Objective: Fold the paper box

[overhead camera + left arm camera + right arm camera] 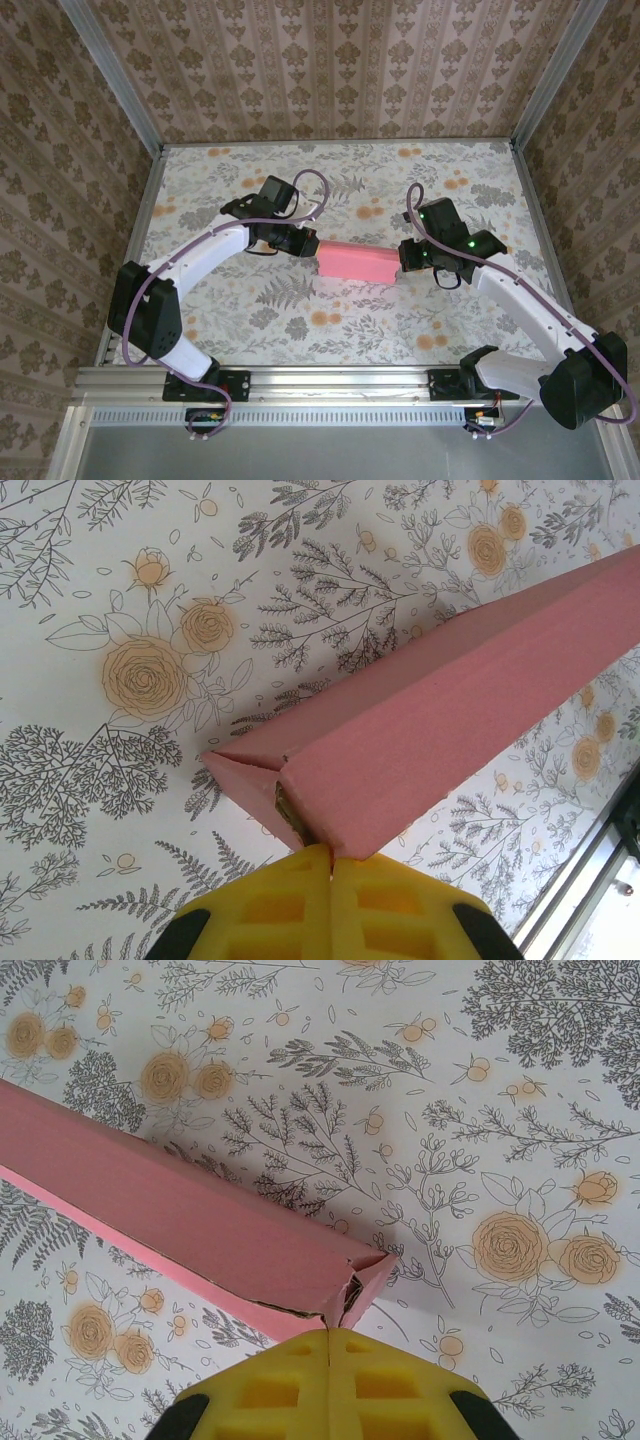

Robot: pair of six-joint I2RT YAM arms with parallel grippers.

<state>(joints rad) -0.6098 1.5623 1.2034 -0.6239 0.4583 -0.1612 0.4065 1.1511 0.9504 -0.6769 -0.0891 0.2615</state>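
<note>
Box [355, 262] is long, thin and pink. It sits over the middle of the bench [250, 330], which has flowers and leaves drawn on it. I cannot tell if the box rests on the bench or is held off it.

The left end effector [312, 245] is at the box's left end. The right end effector [402, 262] is at its right end.

In the left wrist view, the left end effector [331, 855] has its yellow pads clenched tight, and its tips touch the box's end. That end gapes a little. In the right wrist view, the right end effector [328, 1335] is clenched too, with its tips at a bent flap on the other end. I cannot tell if any card is pinched between the pads.
</note>
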